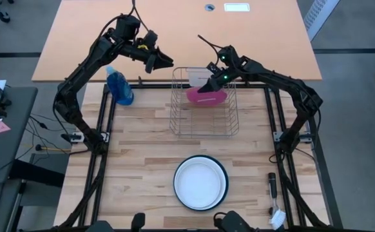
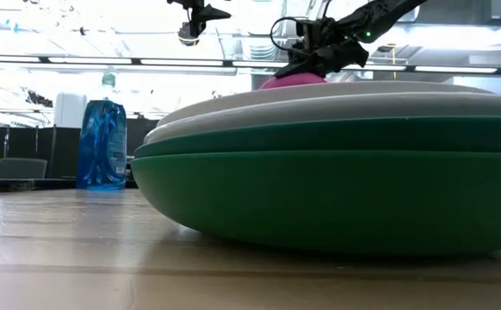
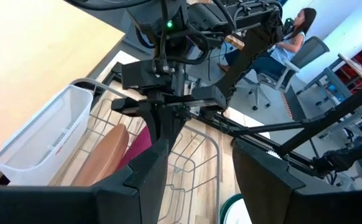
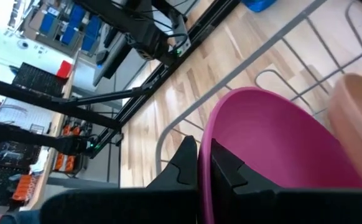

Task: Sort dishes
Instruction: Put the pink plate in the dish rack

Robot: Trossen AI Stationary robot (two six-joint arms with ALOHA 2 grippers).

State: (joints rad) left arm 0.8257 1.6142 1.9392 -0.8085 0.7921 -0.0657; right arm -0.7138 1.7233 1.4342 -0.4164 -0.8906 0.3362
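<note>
Stacked plates [image 2: 337,164] on wood table [image 1: 136,167]; right gripper [image 1: 203,89] clamps magenta plate [image 1: 208,95] in rack [image 1: 203,125]; left gripper [image 1: 158,62] released, aloft.

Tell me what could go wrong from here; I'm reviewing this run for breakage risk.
1. The right gripper pinches only the rim of the magenta plate over the wire rack; it might slip or strike the wires.
2. A salmon plate already stands beside it, so the two could knock together.
3. The left gripper hovers open close to the rack's far corner, and the arms may crowd each other.
</note>
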